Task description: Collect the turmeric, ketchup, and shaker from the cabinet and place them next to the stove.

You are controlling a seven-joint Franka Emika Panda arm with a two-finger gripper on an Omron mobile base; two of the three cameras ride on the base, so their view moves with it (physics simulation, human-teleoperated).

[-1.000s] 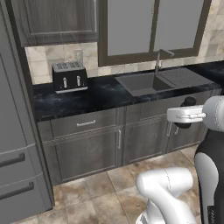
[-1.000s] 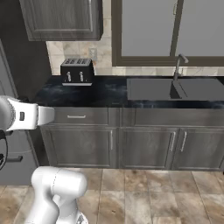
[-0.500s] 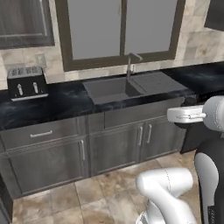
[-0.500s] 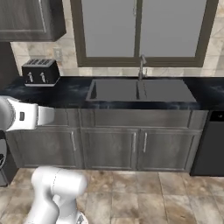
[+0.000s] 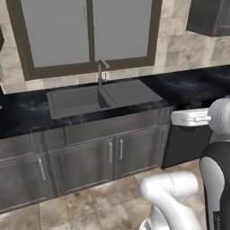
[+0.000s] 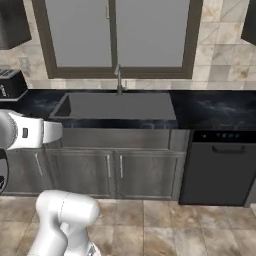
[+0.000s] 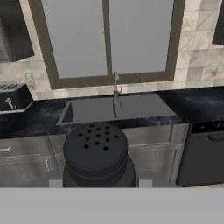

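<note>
The gripper point(image 7: 96, 186) is closed on the shaker point(image 7: 96, 153), holding it upright in front of the sink point(image 7: 116, 109), probably so nothing spills while it is carried toward the stove.

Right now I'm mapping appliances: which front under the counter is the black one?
The dishwasher, right of the sink: black with a horizontal handle, while the cabinet doors are grey with vertical handles.

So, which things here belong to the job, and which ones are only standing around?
Job:
- shaker, dark, with a holed top, between the hand's fingers

Only standing around:
- sink and faucet
- toaster
- dishwasher
- window
</note>
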